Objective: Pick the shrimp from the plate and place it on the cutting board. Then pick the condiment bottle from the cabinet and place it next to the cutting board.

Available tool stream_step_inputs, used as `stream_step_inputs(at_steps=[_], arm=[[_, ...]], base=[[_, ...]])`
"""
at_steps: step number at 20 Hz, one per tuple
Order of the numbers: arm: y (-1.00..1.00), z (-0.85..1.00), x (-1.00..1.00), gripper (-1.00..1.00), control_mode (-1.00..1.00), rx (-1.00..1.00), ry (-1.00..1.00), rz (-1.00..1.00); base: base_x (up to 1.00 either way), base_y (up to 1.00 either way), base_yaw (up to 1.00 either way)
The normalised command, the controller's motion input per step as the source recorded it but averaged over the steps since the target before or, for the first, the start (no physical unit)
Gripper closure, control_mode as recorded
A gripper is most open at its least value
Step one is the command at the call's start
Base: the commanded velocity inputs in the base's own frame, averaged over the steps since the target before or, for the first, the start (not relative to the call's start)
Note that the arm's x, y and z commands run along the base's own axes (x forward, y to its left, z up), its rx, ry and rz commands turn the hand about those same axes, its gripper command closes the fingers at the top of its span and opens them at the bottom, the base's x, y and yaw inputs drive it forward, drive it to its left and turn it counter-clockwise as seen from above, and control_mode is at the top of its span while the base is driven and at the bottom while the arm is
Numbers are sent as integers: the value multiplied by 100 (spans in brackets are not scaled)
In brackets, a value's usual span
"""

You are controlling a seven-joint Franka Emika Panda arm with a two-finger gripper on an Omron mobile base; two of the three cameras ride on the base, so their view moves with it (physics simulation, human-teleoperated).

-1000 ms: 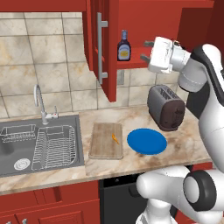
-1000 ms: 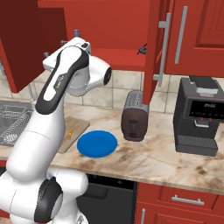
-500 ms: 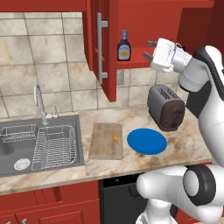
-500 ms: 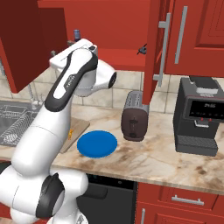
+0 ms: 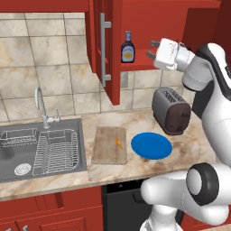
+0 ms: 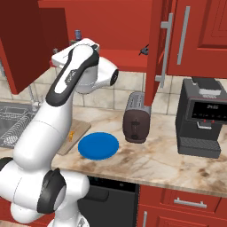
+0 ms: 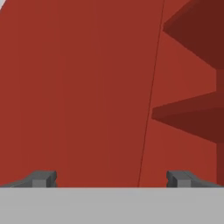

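Note:
The shrimp [image 5: 118,143] lies on the cutting board [image 5: 108,151], a small orange curl near its right edge. To the right of the board rests the bare blue plate [image 5: 151,145]. The condiment bottle [image 5: 127,47] stands upright on the shelf of the open red cabinet [image 5: 113,76]. My gripper [image 5: 152,49] hovers at shelf height just right of the bottle, open and holding nothing. In the hand view my gripper [image 7: 111,179] faces the red cabinet wall [image 7: 87,87] with its tips far apart. From the right, the board [image 6: 77,131], plate [image 6: 98,145] and the bottle's blue cap [image 6: 78,34] show.
A dark toaster [image 5: 170,110] stands behind the plate, under the cabinet. The sink [image 5: 40,149] with a dish rack and a faucet [image 5: 43,106] lies left of the board. A coffee machine [image 6: 204,117] sits at the far right of the counter. The open door's grey handle [image 5: 104,49] hangs left of the bottle.
The hand has risen a little in front of the open cabinet. Its jaws stay wide apart.

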Motion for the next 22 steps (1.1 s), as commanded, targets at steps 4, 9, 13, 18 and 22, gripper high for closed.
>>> stream_step_inputs(at_steps=[4,9,13,18,22], arm=[[0,12,11,-100,-100,0,8,0],[0,8,12,-100,-100,0,8,0],[0,2,11,-100,-100,0,7,0],[0,0,12,-100,-100,0,4,0],[0,0,13,-100,-100,0,1,0]], base=[[0,0,0],[0,0,0],[0,0,0],[0,0,0],[0,0,0]])
